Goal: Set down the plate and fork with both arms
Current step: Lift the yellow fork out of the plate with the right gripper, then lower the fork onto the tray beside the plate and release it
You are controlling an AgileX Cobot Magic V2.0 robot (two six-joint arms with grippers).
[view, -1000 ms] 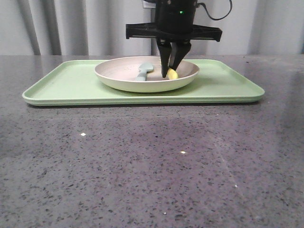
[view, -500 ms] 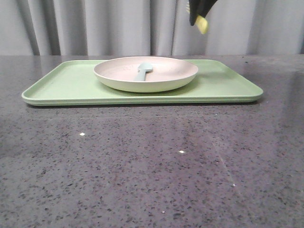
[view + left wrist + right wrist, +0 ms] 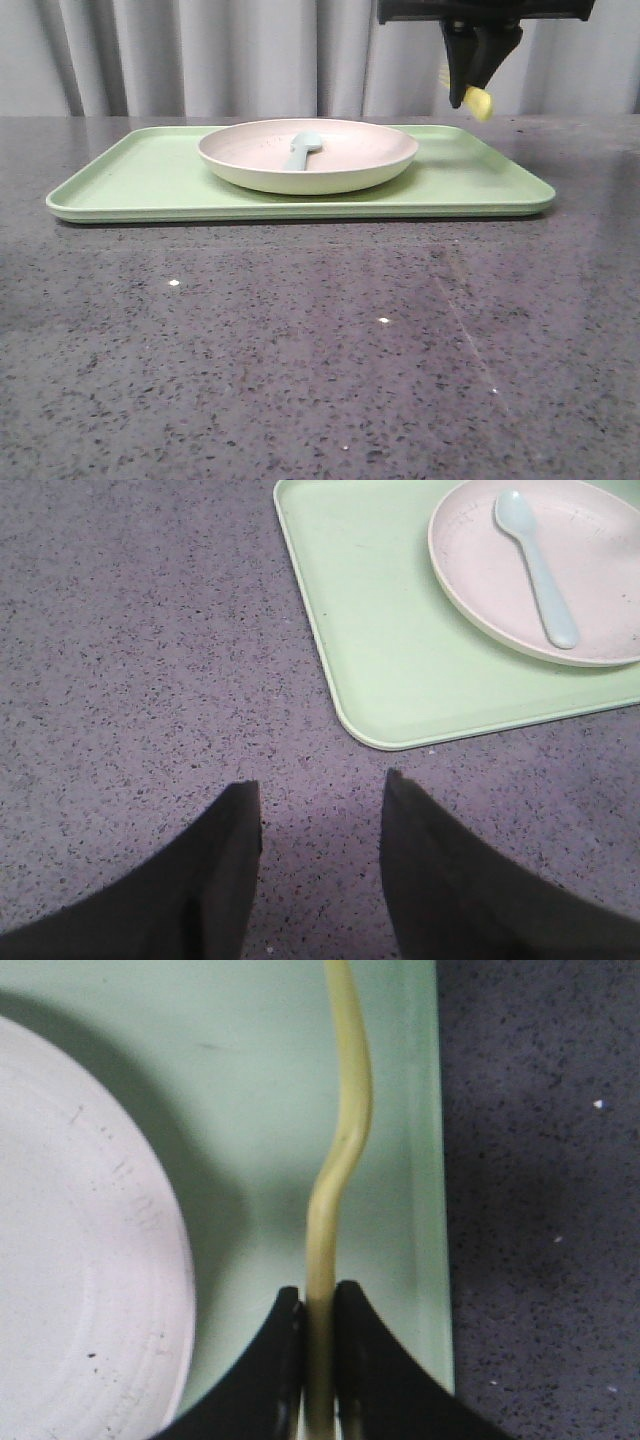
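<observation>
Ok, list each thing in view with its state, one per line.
fork: held in the air over the tray's right end
right gripper: jaws shut on the fork
left gripper: jaws open, empty
plate: resting on the tray
spoon: lying in the plate
tray: flat on the table

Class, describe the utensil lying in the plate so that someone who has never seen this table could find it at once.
Start at the rectangular light-green tray on the speckled grey table. On it sits a round, shallow, pale-pink plate; inside lies a small pale blue-grey plastic spoon. Unlike the yellow plastic fork, which the right gripper holds above the tray, it lies flat and untouched.
</observation>
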